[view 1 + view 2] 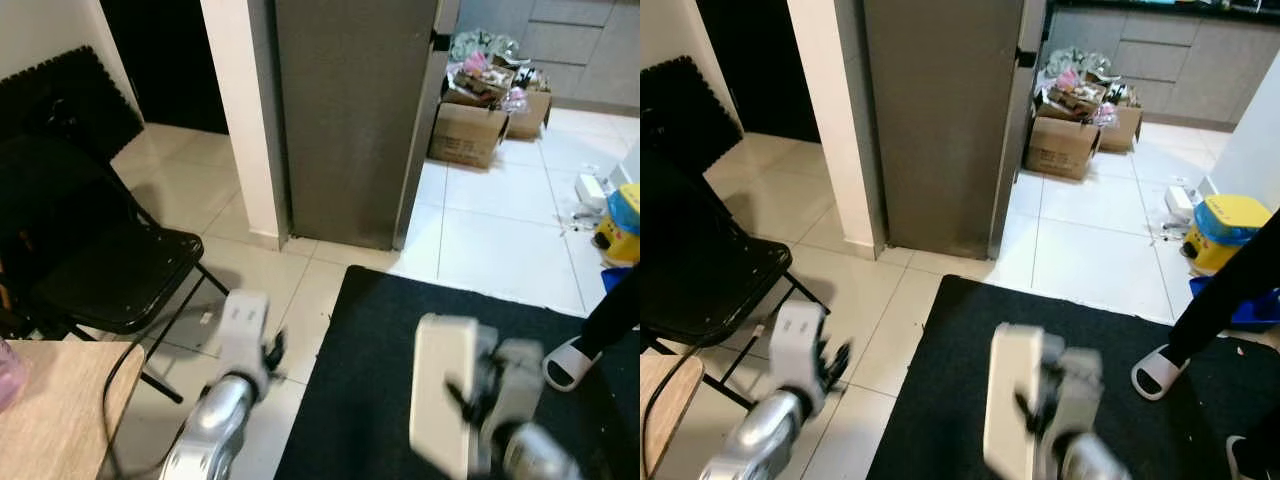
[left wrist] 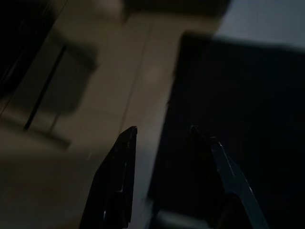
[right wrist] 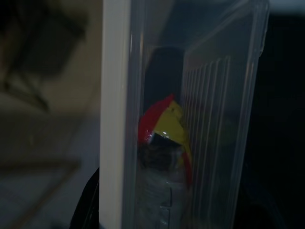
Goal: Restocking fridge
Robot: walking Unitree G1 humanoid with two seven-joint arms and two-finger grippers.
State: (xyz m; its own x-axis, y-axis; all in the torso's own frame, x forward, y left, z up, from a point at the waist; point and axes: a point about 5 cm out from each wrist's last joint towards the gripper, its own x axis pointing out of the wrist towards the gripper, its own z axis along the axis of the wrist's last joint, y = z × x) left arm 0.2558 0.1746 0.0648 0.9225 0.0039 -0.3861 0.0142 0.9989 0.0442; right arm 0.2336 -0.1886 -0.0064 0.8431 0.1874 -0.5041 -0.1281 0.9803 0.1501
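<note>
A tall grey fridge (image 1: 350, 120) stands straight ahead with its door closed. My right gripper (image 1: 472, 402) is low in front of me over the black mat, shut on a clear plastic container (image 1: 443, 395) with a white lid, held on edge. In the right wrist view the container (image 3: 200, 124) holds something red and yellow behind its ribbed clear wall. My left gripper (image 1: 272, 352) hangs above the tiled floor at the mat's left edge, open and empty. Its two black fingers (image 2: 119, 162) are spread apart over the floor.
A black folding chair (image 1: 110, 270) stands to my left, with a wooden table corner (image 1: 60, 400) at my near left. Cardboard boxes (image 1: 470, 130) full of items sit right of the fridge. A person's leg and white slipper (image 1: 568, 362) rest on the mat (image 1: 380, 330) at right.
</note>
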